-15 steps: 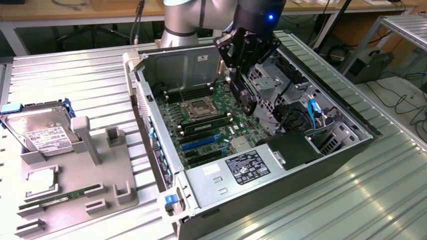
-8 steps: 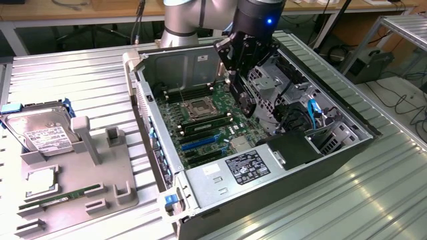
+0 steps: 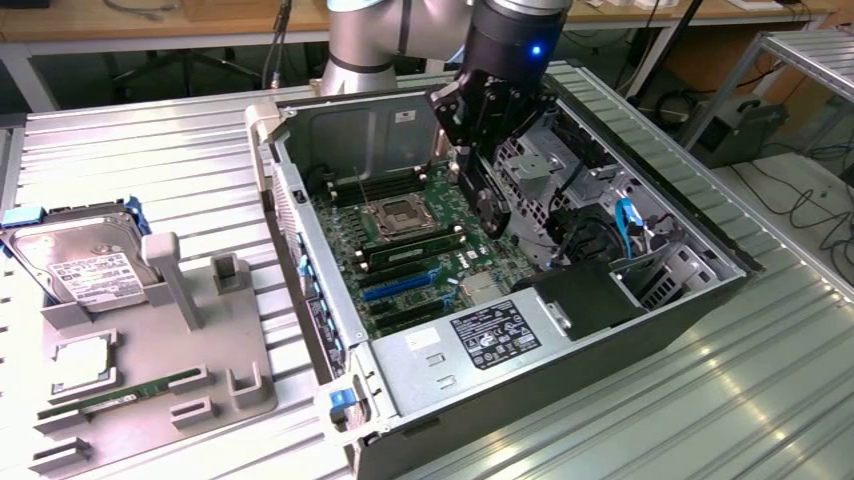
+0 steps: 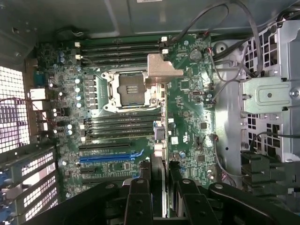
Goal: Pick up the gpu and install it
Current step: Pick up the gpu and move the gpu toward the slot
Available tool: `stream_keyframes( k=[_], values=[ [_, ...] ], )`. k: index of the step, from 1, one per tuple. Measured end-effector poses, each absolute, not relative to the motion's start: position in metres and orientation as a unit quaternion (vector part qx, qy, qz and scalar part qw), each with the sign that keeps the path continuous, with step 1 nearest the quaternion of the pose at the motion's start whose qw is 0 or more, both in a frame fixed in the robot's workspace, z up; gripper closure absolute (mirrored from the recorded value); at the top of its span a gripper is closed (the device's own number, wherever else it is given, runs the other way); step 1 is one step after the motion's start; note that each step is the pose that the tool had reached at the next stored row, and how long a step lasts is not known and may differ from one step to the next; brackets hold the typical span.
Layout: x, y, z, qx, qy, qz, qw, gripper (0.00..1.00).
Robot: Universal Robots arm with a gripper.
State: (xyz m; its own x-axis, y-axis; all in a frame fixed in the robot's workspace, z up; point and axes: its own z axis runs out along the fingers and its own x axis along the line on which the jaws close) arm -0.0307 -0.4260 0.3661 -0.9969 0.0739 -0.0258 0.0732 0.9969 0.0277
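**A:** A ribbed metal surface, and the black open-sided computer case lying flat on it. Why flat?

**B:** So the green motherboard inside the case faces up and a card can come down onto it.

**A:** Where's the gpu?

**B:** The dark, flat gpu with its silver end bracket hangs over the case's motherboard and looks unseated. The gripper has its black fingers clamped on the card's two faces. It hangs edge-down, I'd judge so that its connector edge can meet the blue slot.

**A:** And the grey tray?

**B:** Outside the case, on the exterior view's left, carrying the silver hard drive.
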Motion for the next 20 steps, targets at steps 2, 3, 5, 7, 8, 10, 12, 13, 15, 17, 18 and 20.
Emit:
stream_keyframes(
  k=[2, 3, 5, 7, 8, 10, 12, 13, 15, 17, 18, 20],
  values=[
    [-0.031, -0.426, 0.365, 0.037, 0.999, 0.013, 0.013, 0.73],
    [-0.031, -0.426, 0.364, 0.037, 0.999, 0.013, 0.013, 0.73],
    [-0.031, -0.426, 0.362, 0.036, 0.999, 0.013, 0.013, 0.73],
    [-0.031, -0.426, 0.361, 0.036, 0.999, 0.013, 0.013, 0.73],
    [-0.031, -0.426, 0.360, 0.036, 0.999, 0.013, 0.013, 0.73],
    [-0.031, -0.426, 0.359, 0.036, 0.999, 0.013, 0.013, 0.73],
    [-0.031, -0.426, 0.357, 0.036, 0.999, 0.013, 0.013, 0.73],
    [-0.031, -0.426, 0.356, 0.036, 0.999, 0.013, 0.013, 0.73],
    [-0.031, -0.426, 0.355, 0.036, 0.999, 0.013, 0.013, 0.73],
    [-0.031, -0.426, 0.353, 0.036, 0.999, 0.013, 0.013, 0.73],
    [-0.031, -0.426, 0.352, 0.036, 0.999, 0.013, 0.013, 0.73],
    [-0.031, -0.426, 0.350, 0.036, 0.999, 0.013, 0.013, 0.73]
  ],
)
